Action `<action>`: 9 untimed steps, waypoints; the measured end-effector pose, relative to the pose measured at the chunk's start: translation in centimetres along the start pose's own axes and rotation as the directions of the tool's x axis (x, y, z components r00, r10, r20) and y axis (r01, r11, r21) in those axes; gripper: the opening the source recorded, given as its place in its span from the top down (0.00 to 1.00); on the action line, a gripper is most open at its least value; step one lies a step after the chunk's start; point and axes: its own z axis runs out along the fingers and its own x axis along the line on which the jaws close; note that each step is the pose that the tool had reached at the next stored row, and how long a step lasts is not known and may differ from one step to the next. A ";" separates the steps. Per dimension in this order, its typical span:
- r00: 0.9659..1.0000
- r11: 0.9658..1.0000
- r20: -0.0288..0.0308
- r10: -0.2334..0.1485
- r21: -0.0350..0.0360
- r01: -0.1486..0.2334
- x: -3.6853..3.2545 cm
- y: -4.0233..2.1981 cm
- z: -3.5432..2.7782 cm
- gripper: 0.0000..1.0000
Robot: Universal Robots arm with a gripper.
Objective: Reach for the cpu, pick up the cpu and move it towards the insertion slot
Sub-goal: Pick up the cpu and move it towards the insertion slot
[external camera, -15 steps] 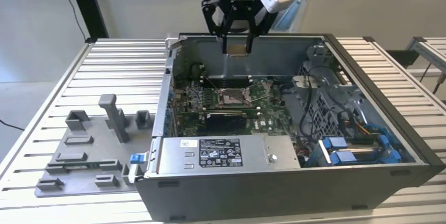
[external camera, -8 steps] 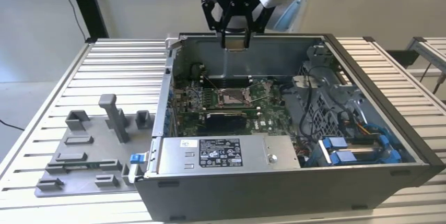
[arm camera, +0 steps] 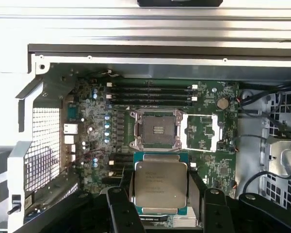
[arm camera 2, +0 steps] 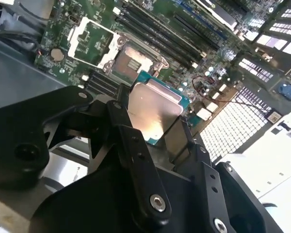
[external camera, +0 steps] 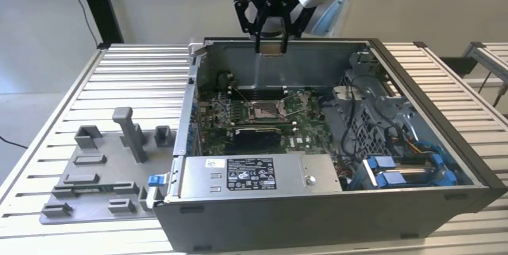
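Observation:
My gripper [external camera: 270, 42] hangs above the back wall of the open computer case [external camera: 444, 148], shut on the cpu [external camera: 270, 47]. In both wrist views the cpu [arm camera: 161, 183] [arm camera 2: 150, 112] shows its pale silver top and teal edge, clamped between the two black fingers [arm camera: 127, 194]. The insertion slot [external camera: 266, 110] lies below on the green motherboard [external camera: 306, 133]: a silver metal frame with a dark centre, its cover swung open beside it. In the first wrist view the slot [arm camera: 156, 129] sits just beyond the held cpu. The second wrist view also shows the slot [arm camera 2: 133, 60].
A grey tray [external camera: 95, 172] with upright blocks lies on the slatted table at the exterior view's left. Inside the case, the power supply [external camera: 254, 175] sits near the front, with blue drive bays [external camera: 397, 172] and cables at the right. Memory slots [arm camera: 150, 92] run beside the socket.

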 end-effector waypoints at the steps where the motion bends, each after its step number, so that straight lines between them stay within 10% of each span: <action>1: 1.000 1.000 0.000 0.008 0.000 -0.008 -0.04 0.02 0.09 1.00; 9: 0.999 0.999 0.001 0.040 0.000 -0.040 -0.17 0.82 0.56 1.00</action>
